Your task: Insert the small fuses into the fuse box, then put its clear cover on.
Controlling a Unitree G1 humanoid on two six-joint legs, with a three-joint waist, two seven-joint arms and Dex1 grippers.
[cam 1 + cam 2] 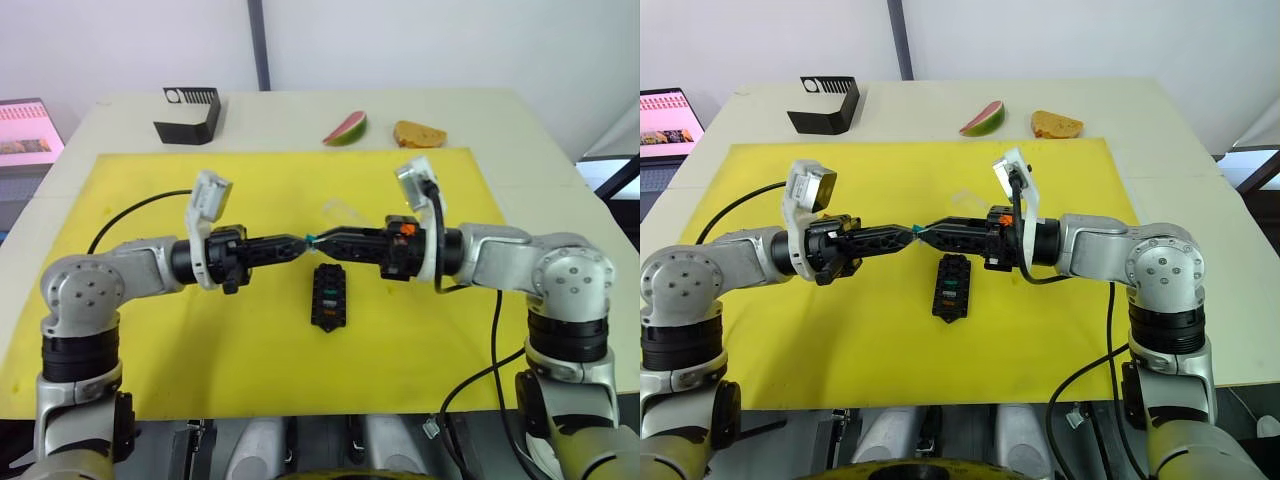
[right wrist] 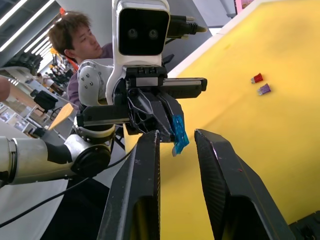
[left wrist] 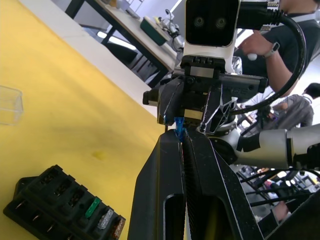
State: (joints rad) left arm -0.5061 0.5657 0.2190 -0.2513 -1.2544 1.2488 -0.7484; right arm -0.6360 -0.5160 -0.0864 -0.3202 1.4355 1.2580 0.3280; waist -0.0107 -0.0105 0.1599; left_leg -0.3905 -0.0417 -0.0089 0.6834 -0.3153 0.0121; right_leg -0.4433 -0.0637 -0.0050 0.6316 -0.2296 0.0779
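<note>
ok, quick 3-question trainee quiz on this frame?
1. Which tool grips the teal fuse? A) left tool B) right tool C) neither
2. True or false: the clear cover is already on the fuse box.
3. Fill in: the number of fuses seated in the fuse box is ___.

Key: 1 A; 2 false, it lies on the yellow mat apart from the box; 3 three (green, grey, amber).
</note>
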